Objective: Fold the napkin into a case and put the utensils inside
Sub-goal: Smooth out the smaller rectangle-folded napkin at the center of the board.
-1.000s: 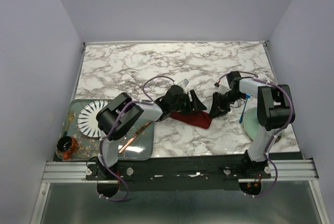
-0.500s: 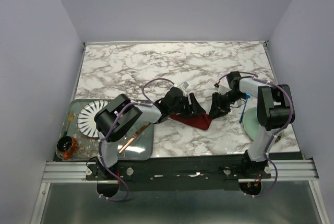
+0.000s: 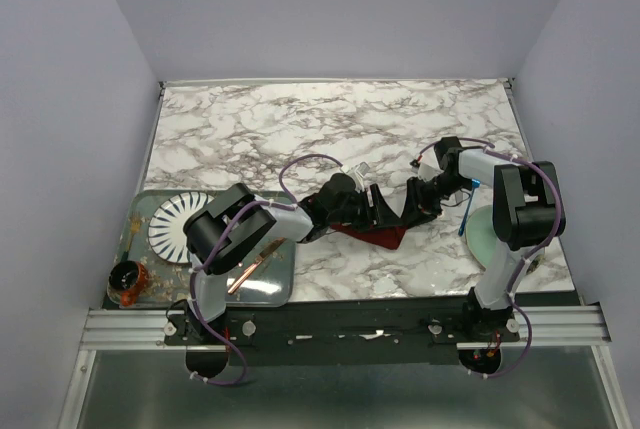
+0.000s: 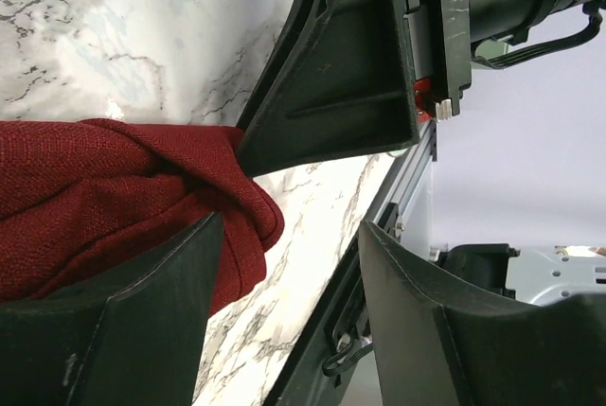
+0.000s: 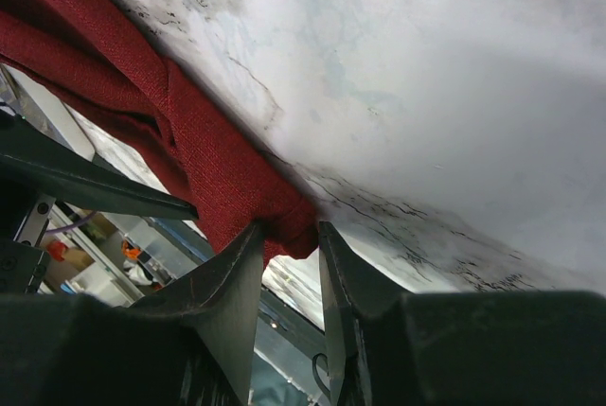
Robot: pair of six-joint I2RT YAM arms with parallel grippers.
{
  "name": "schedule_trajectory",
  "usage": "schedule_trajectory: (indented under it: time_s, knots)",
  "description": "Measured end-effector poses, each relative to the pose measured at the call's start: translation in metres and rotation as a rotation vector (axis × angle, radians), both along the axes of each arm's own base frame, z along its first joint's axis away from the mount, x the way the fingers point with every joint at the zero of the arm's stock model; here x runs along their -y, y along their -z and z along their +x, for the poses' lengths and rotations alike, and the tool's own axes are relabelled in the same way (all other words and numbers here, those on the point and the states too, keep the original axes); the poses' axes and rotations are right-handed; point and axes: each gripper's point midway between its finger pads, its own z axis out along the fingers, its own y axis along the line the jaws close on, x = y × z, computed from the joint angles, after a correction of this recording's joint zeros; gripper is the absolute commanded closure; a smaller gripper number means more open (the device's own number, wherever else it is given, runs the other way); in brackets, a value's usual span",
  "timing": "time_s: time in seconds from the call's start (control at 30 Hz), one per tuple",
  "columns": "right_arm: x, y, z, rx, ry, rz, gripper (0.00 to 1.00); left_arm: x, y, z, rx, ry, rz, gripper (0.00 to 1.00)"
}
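Near the middle of the table (image 3: 300,129), a white slab veined in grey like marble, lies the napkin (image 3: 385,237). It is a dark red cloth of coarse, visible weave, bunched into a low, wrinkled wedge with rounded folds.

The left gripper (image 3: 380,209) reaches in from the left. Seen from its wrist, its matte black wedge-shaped fingers (image 4: 104,330) stand wide apart, and the rolled near edge of the cloth lies behind one finger and reaches into the gap; nothing is clamped.

The right gripper (image 3: 411,206) comes from the right. In its wrist view the two black fingertips (image 5: 232,273) are drawn close together, with the red corner of the napkin (image 5: 284,226) caught between them.

To the right, a fork (image 3: 469,211) with a slim bright blue handle rests beside a round, pale green plate (image 3: 480,239). At the near left, a glossy grey-green tray (image 3: 280,289) holds a copper-coloured knife (image 3: 252,269).

Against a second ago, the left gripper has slid right along the cloth and now sits just beside the right one. Its fingers have narrowed slightly. The red patch on show is smaller and narrower. The right arm has barely shifted.
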Motion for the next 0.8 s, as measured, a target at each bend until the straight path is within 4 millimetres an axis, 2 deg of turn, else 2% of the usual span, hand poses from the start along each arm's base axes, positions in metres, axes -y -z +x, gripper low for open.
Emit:
schedule_trajectory:
  time_s: [0.4, 0.8]
  knots:
    - [0.000, -0.001, 0.000, 0.002, 0.000, 0.000, 0.62, 0.007, 0.013, -0.005, -0.038, 0.019, 0.001, 0.33]
    - [0.000, -0.002, 0.001, 0.007, 0.000, 0.001, 0.62, 0.013, 0.012, -0.002, -0.039, 0.017, -0.021, 0.33]
